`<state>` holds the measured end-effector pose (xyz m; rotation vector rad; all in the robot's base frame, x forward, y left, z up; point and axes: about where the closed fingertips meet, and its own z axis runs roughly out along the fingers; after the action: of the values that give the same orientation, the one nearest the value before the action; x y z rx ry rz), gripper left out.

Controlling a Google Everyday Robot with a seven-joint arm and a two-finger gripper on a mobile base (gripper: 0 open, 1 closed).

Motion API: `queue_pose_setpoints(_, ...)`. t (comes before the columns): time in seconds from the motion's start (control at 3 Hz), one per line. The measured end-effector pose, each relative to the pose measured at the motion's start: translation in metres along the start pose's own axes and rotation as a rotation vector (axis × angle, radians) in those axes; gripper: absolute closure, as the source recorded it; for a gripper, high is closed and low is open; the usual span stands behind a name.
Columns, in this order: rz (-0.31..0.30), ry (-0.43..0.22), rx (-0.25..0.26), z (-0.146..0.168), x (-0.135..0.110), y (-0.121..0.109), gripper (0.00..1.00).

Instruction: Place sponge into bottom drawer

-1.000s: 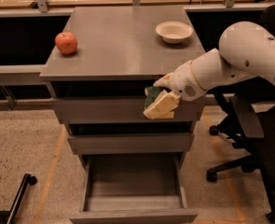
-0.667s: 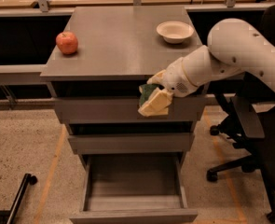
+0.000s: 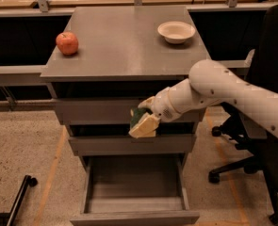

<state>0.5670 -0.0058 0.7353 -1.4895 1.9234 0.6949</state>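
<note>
Pinched shut in white two-finger gripper [image 3: 147, 117]: small rectangular dark green foam sponge [image 3: 142, 126], hanging tilted. Straight below, pulled open: shallow grey bottom drawer [image 3: 134, 216]. Best lowered vertically, clear of grey middle drawer front [image 3: 105, 145] just behind, then released low inside.

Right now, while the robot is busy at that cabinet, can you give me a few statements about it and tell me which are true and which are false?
1. The gripper holds the sponge. True.
2. The sponge lies in the bottom drawer. False: it is held in the air in front of the upper drawers, above the bottom one.
3. The bottom drawer is pulled open. True.
4. The apple sits in the bowl. False: they stand apart, at opposite sides of the top of the cabinet.
</note>
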Motion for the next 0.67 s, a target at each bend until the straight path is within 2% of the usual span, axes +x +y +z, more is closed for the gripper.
queue_pose_setpoints(0.33, 0.063, -0.016, -0.015, 0.05, 0.045, 0.014, 1.0)
queue_pose_setpoints(0.67, 0.19, -0.02, -0.018, 0.107, 0.112, 0.032, 1.0)
